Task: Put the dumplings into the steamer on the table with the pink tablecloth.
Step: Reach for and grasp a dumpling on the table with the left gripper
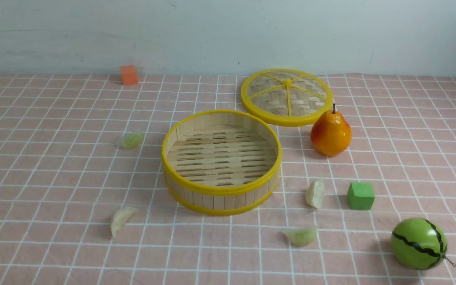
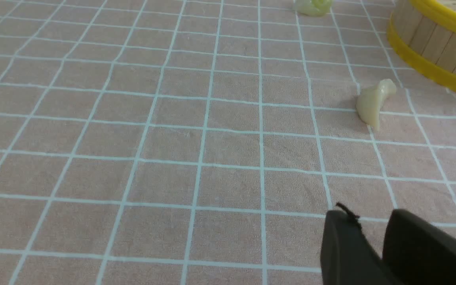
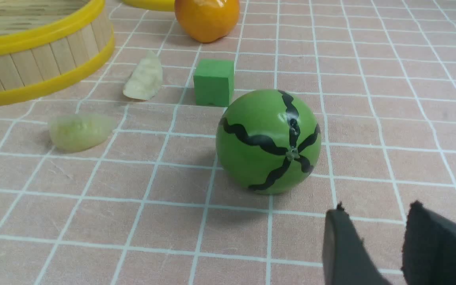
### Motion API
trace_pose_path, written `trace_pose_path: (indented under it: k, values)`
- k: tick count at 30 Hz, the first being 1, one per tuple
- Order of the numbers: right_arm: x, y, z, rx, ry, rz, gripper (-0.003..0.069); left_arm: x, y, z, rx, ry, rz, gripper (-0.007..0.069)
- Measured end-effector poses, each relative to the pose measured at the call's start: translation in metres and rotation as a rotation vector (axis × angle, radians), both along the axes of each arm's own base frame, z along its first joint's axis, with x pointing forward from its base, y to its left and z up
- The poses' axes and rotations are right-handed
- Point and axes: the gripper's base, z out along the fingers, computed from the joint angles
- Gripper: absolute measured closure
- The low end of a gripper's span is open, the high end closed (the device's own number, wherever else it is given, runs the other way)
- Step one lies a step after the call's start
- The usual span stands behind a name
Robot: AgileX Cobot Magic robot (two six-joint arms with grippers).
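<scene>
Left gripper (image 2: 370, 225) & right gripper (image 3: 374, 215) part-open, empty. W/ left, take whitish crescent dumpling (image 2: 372, 105) from above (pinch mid-body), lift over yellow-rimmed bamboo steamer (image 2: 430, 39).

I see the surface (image 1: 34, 178) under its pink tablecloth (image 1: 410, 158) carrying steamer (image 1: 220, 200), four dumplings (image 1: 315, 193) around it, lid (image 1: 286, 97), pear (image 1: 330, 133), watermelon (image 1: 418, 243), green cube (image 1: 360, 195), orange cube (image 1: 128, 75) by far edge.
</scene>
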Motion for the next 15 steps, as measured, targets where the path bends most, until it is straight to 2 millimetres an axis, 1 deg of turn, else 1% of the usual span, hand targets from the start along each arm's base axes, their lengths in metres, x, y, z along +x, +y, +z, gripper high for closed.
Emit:
trace_pose_path:
  k: [15]
  values:
    - [0.0,0.0,0.0,0.0,0.0,0.0,0.042,0.0,0.0,0.0,0.0,0.0,0.0,0.0461]
